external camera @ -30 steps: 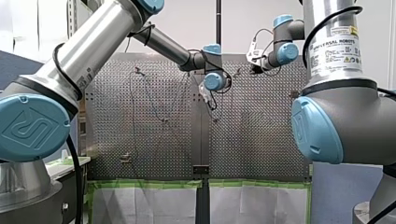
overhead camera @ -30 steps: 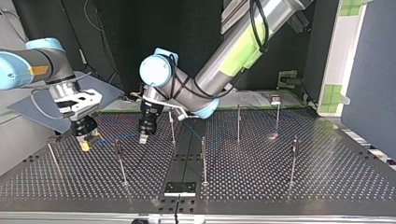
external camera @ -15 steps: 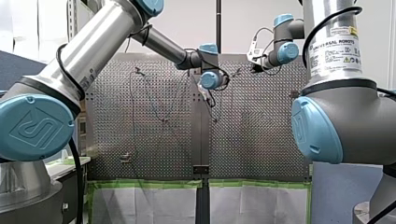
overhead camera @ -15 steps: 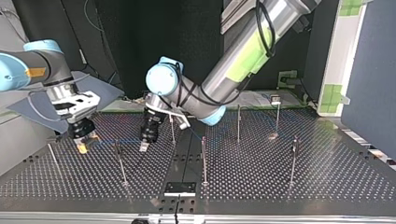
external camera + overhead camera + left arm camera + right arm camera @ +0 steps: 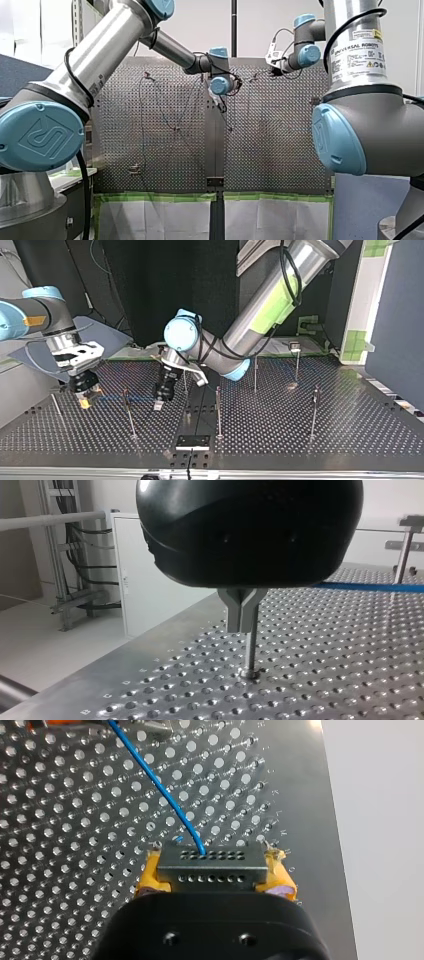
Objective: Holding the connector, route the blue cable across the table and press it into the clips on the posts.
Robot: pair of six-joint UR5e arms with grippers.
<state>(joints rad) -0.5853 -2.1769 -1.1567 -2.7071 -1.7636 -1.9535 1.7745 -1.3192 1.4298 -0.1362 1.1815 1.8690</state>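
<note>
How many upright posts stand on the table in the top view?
7, left to right in the top view: first post, second post, third post, fourth post, fifth post, sixth post, seventh post. Arms may hide others.

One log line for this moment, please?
right gripper: fingers shut on connector | blue cable: runs from connector | left gripper: near post

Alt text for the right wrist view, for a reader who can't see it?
My right gripper clamps a grey connector with two rows of small holes between its yellow pads. A blue cable leaves the connector's far face and runs slantwise away over the perforated metal table.
</note>
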